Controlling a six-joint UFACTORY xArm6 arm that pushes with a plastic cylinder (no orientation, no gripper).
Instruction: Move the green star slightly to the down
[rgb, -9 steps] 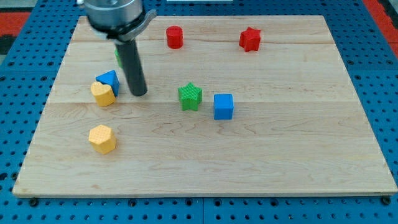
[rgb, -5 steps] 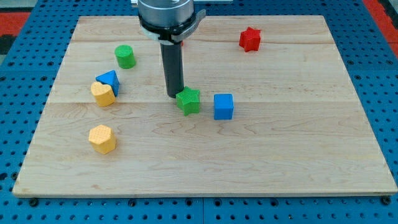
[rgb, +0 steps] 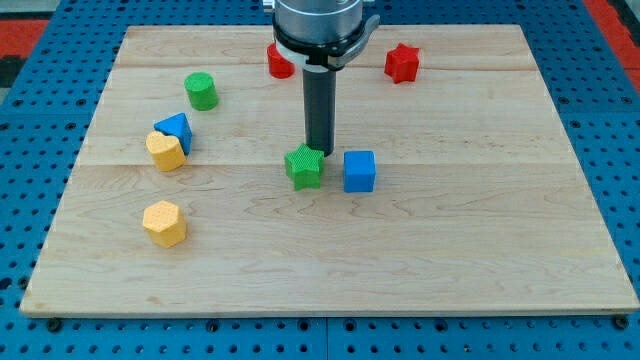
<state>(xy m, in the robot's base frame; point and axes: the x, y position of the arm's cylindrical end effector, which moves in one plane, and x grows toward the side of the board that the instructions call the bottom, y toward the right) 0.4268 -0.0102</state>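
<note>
The green star (rgb: 304, 167) lies near the middle of the wooden board (rgb: 450, 250). My tip (rgb: 319, 151) stands just above the star's upper right edge, touching it or nearly so. The dark rod rises from there toward the view's top. A blue cube (rgb: 359, 171) sits close to the star's right.
A red cylinder (rgb: 278, 62) is partly hidden behind the rod's mount, and a red star (rgb: 402, 63) lies at the top right. A green cylinder (rgb: 201, 91), a blue triangle (rgb: 176, 129) and a yellow block (rgb: 165, 152) sit at the left. A yellow hexagon (rgb: 164, 223) lies lower left.
My tip has swept from the left, near the blue triangle, to the star's upper right edge. The green star has shifted slightly downward.
</note>
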